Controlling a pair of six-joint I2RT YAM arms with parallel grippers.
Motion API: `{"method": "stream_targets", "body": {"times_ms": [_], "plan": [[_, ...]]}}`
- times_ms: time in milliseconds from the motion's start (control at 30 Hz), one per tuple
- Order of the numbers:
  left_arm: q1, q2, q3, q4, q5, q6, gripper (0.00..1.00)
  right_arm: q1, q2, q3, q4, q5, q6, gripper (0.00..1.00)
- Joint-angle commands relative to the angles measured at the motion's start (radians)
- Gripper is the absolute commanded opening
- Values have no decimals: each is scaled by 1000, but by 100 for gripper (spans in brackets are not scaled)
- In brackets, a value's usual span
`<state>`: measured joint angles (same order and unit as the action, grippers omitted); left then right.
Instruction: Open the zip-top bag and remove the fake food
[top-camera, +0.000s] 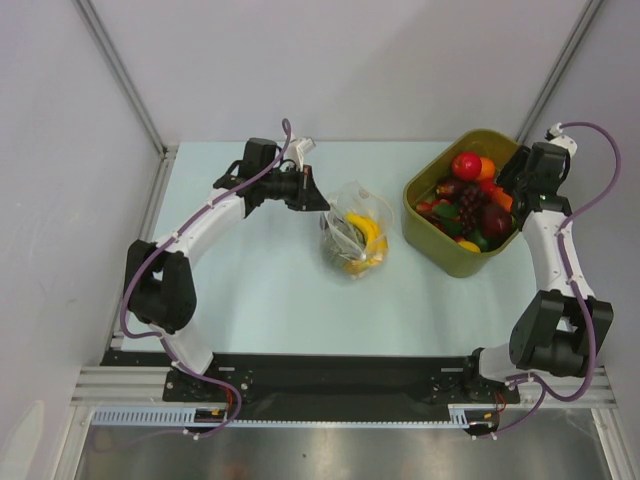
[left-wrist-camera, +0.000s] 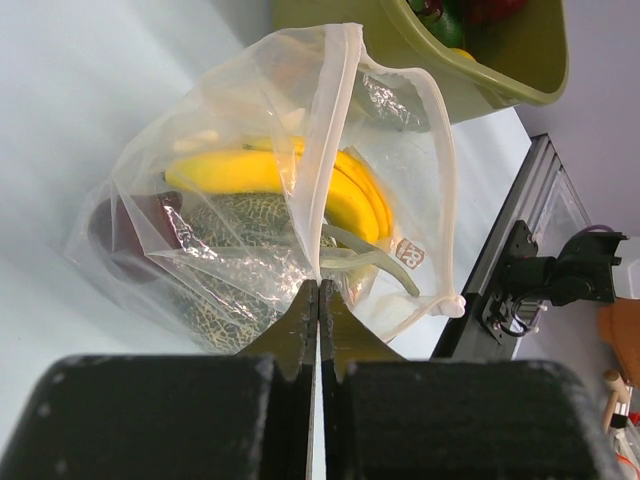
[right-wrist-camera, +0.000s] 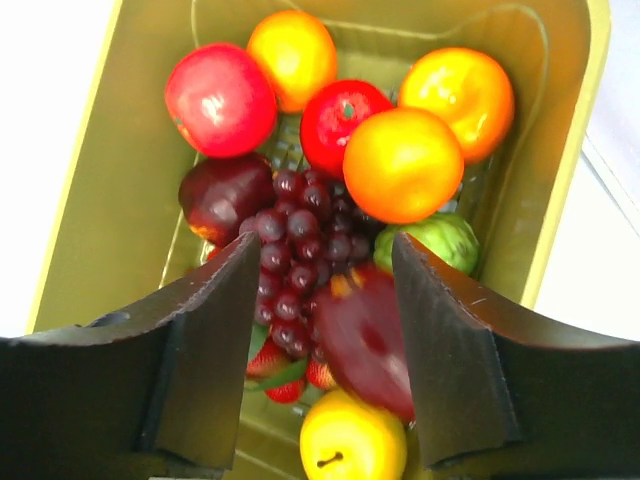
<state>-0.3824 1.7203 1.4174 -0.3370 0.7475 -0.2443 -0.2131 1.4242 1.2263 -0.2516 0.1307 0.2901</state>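
One bag (top-camera: 355, 238) in the middle of the table (top-camera: 250, 290), long way running from far left to near right, zip edge along the open mouth. Pinched there by the left gripper (top-camera: 320, 203), squeezed tight on the thin plastic. Inside: yellow banana (left-wrist-camera: 250, 172), bumpy green melon (left-wrist-camera: 240, 225), dark purple piece (left-wrist-camera: 130, 225). Small tag (left-wrist-camera: 408, 253) on the bag, letters too tiny to read. Right gripper (right-wrist-camera: 325, 270) spread wide over the green tub (top-camera: 425, 225) of toy fruit (right-wrist-camera: 400, 160), holding nothing. Tub close on the bag's right, not touching. Open table to the bag's left and near side.
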Motion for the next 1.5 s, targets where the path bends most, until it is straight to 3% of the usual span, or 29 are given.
{"method": "stream_targets", "body": {"times_ms": [0, 233, 500, 700, 1000, 1233, 1467], "plan": [[-6, -50, 15, 44, 29, -7, 0, 0, -65, 15, -35, -13, -17, 60], [-6, -45, 18, 47, 36, -16, 0, 95, -145, 42, -40, -75, -48, 60], [-6, -45, 18, 52, 41, -23, 0, 495, -81, 162, -117, -120, -72, 57], [-7, -50, 15, 49, 39, -21, 0, 687, 36, 228, -156, -216, -81, 56], [-7, -56, 14, 47, 39, -18, 0, 784, 185, 259, -290, -257, -95, 55], [-7, -57, 8, 53, 42, -18, 0, 768, 148, 217, -279, -206, -65, 55], [-6, -57, -1, 56, 42, -18, 0, 721, 56, 122, -218, -252, -9, 55]]}}
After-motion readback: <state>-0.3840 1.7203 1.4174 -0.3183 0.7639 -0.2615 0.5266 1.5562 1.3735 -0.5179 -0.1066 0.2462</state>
